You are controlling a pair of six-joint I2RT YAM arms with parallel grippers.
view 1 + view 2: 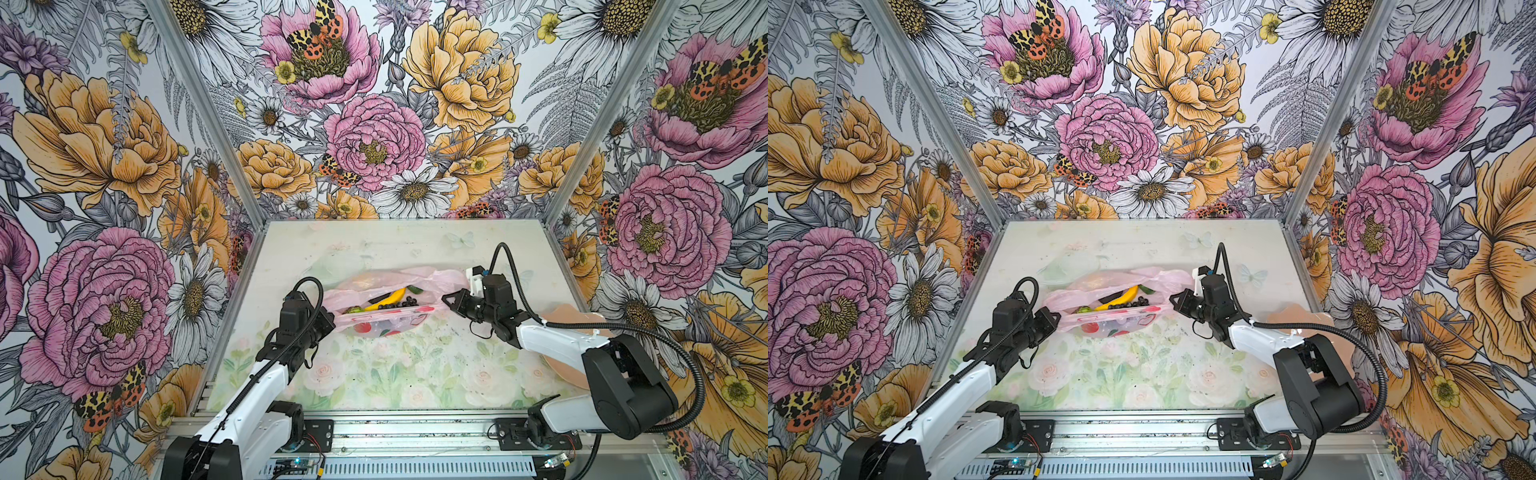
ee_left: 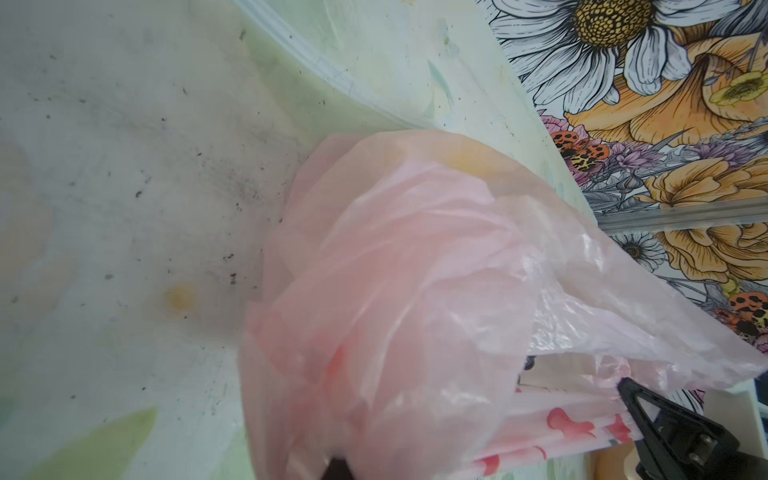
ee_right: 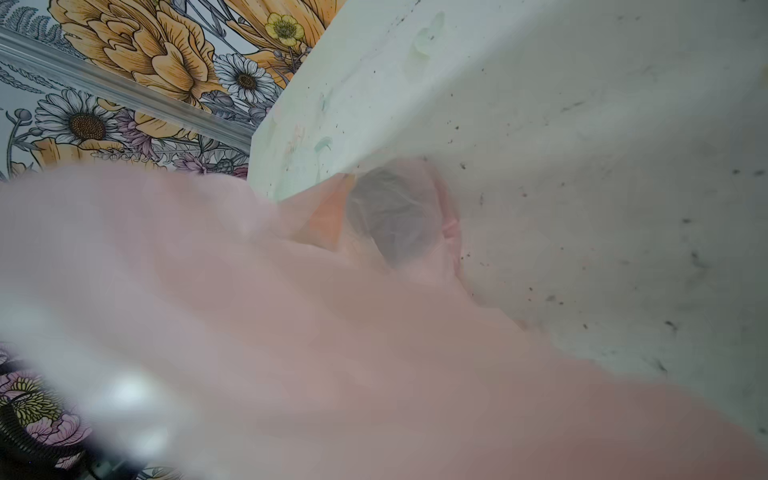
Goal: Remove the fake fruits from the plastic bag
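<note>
Reaching inward from the worktop's [image 1: 374, 245] near edge, tips facing each other, the left hand [image 1: 331, 323] and right hand [image 1: 445, 298] each pinch closed on an end of the bag [image 1: 415, 276] mid-worktop, its mouth open, fruits [image 1: 388, 300] inside.

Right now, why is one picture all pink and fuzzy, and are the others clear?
In the right wrist view the thin translucent pink plastic bag sits very close to the lens, so it is a blurry pink smear; in the left wrist view its crinkles are sharper, with white glare on the folds; in both top views the yellow plastic banana inside looks crisp.
</note>
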